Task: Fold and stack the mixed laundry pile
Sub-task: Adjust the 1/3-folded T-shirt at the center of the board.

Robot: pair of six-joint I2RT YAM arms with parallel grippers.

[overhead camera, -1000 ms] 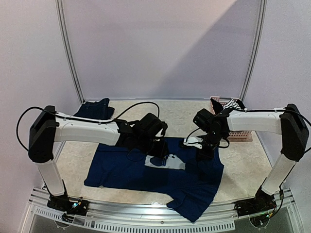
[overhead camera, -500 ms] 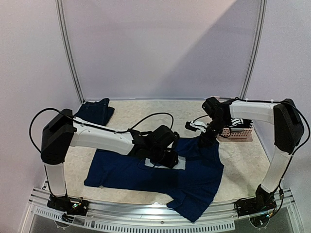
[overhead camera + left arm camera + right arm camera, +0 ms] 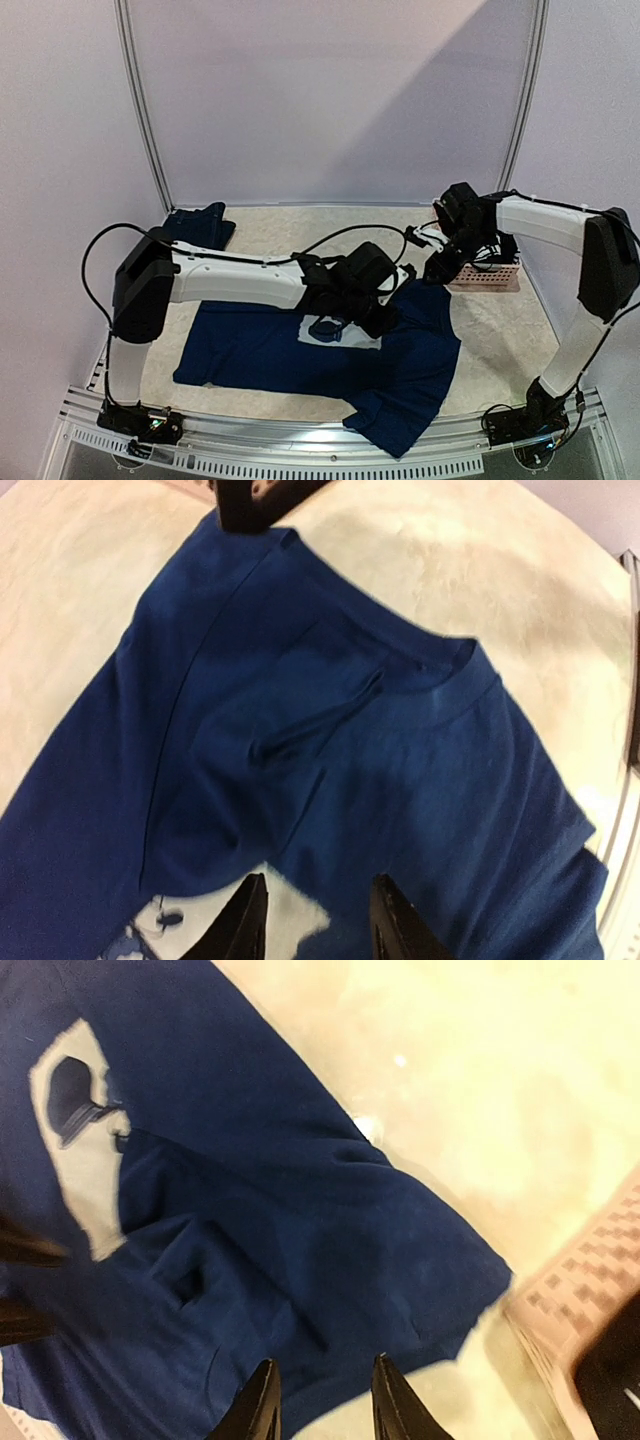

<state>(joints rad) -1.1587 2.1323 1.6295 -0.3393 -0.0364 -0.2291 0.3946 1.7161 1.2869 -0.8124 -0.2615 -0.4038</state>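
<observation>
A large navy T-shirt (image 3: 260, 350) lies spread nearly flat across the middle of the pale mottled table (image 3: 300, 235). Its pale square print of a dark cartoon head (image 3: 338, 330) faces up, and one corner reaches the table's near edge. The left gripper (image 3: 385, 318) hangs low over the shirt at the right-hand edge of that print. In its wrist view the two dark fingers (image 3: 248, 925) stand apart with nothing between them, the white of the print showing just under the tips. Past them the shirt (image 3: 420, 760) runs out to its ribbed round neckline (image 3: 440, 660), and a raised crease (image 3: 320, 715) crosses the otherwise smooth cloth. The right gripper (image 3: 437, 272) is over the shirt's far right corner, beside the small pink perforated plastic basket (image 3: 495, 278). Its fingers (image 3: 262, 1405) are also parted and hold nothing, poised above the rumpled edge of the cloth (image 3: 300, 1250), with bare table just beyond and the basket wall (image 3: 585, 1310) near on the right. Whether either gripper's tips touch the fabric cannot be told. A folded dark navy denim piece (image 3: 195, 225) sits at the far left corner of the table, well apart from the shirt and both grippers.
</observation>
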